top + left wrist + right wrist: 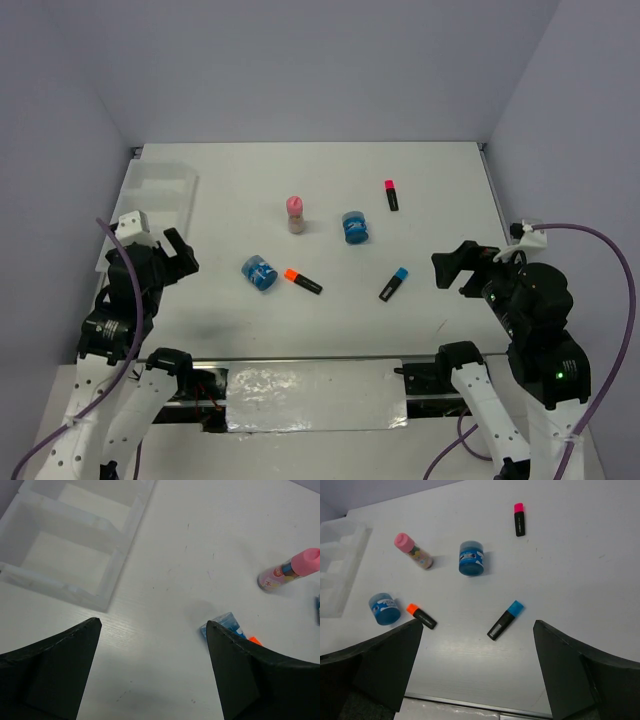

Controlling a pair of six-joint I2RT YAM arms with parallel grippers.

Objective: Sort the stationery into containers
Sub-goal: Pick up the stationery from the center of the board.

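The white translucent tray (160,195) lies at the far left, its compartments bare in the left wrist view (75,545). On the table lie the pink-capped tube (296,214), two blue jars (354,227) (259,272), the pink-capped marker (391,194), the orange-capped marker (303,281) and the blue-capped marker (394,284). My left gripper (183,254) is open and empty, between the tray and the near jar (222,623). My right gripper (455,267) is open and empty, right of the blue-capped marker (505,620).
Purple walls close the table at the back and both sides. A taped strip (315,395) runs along the near edge between the arm bases. A purple cable (600,240) loops beside the right arm.
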